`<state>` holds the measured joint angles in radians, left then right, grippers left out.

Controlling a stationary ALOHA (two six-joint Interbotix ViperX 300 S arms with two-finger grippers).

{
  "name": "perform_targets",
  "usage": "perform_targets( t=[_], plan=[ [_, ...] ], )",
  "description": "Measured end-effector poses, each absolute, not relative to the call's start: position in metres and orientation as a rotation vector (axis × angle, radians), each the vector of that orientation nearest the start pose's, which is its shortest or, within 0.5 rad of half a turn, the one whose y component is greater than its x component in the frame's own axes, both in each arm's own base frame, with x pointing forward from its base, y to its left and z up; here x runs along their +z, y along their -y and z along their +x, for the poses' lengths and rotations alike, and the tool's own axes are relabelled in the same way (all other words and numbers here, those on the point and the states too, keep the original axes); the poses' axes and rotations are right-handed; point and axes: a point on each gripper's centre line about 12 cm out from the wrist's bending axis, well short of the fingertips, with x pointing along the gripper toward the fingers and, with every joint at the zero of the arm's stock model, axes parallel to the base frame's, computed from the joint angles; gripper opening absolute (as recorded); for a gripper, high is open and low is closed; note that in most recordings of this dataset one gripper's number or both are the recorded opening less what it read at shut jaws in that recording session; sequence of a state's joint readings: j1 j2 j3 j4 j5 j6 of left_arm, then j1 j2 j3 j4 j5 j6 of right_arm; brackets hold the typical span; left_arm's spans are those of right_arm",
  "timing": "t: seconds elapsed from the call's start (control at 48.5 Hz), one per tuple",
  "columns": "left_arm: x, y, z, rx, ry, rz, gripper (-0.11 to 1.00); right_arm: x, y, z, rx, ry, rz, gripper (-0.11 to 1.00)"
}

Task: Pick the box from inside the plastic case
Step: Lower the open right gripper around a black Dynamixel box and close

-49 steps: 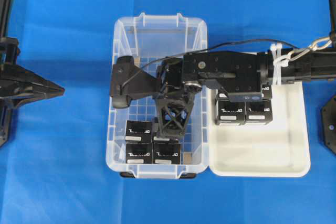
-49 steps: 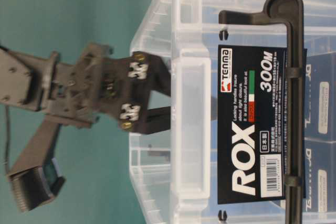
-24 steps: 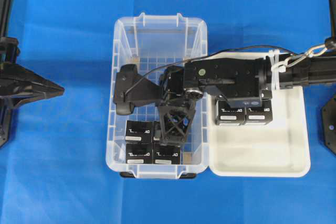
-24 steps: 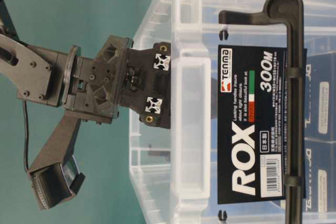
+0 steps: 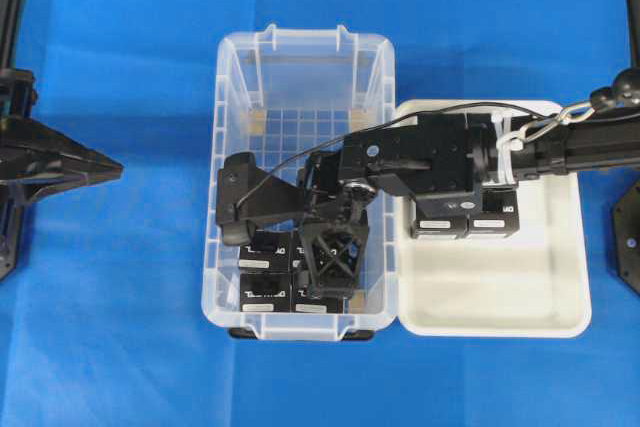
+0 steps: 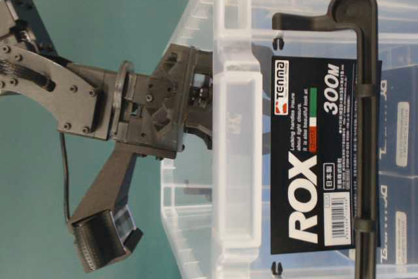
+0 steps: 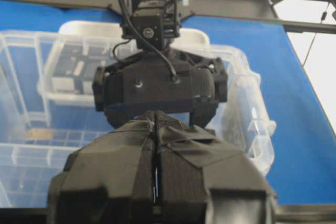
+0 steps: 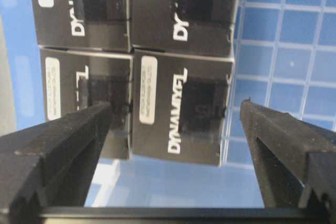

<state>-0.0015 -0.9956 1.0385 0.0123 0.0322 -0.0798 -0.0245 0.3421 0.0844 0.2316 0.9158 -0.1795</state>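
A blue bench carries the clear plastic case beside a white tray. Inside the case, the right end effector hangs wide apart over a black box among four. The left end effector rests pinched together, well apart.

White tray, right side of blue table cover; black label card printed ROX 300M, on clear case, behind black handle

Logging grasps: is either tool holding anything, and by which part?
Nothing held. The right tool is open astride a small black carton; the left tool is shut, empty.
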Motion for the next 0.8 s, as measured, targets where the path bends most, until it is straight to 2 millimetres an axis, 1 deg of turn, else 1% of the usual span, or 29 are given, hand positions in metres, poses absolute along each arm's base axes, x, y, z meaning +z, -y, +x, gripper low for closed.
perform_targets(
  t=[0.165,0.433,0.618,0.7,0.803],
  plan=[
    [0.318,0.001,0.198,0.0,-0.075,-0.066,-0.07,0.143,-0.005,0.458,0.149,-1.334,0.115,0.99],
    [0.317,0.0,0.199,0.002,-0.08,-0.066,-0.07,0.142,0.0,0.46,0.136,-1.305,0.118,0.99],
    [0.317,0.0,0.199,0.002,-0.081,-0.067,-0.07,0.14,0.012,0.46,0.114,-1.302,0.124,0.99],
    [0.317,0.0,0.199,0.003,-0.081,-0.067,-0.07,0.132,0.019,0.457,0.106,-1.319,0.114,0.99],
    [0.317,0.0,0.199,0.003,-0.081,-0.067,-0.07,0.122,0.022,0.456,0.12,-1.335,0.091,0.99]
  ],
)
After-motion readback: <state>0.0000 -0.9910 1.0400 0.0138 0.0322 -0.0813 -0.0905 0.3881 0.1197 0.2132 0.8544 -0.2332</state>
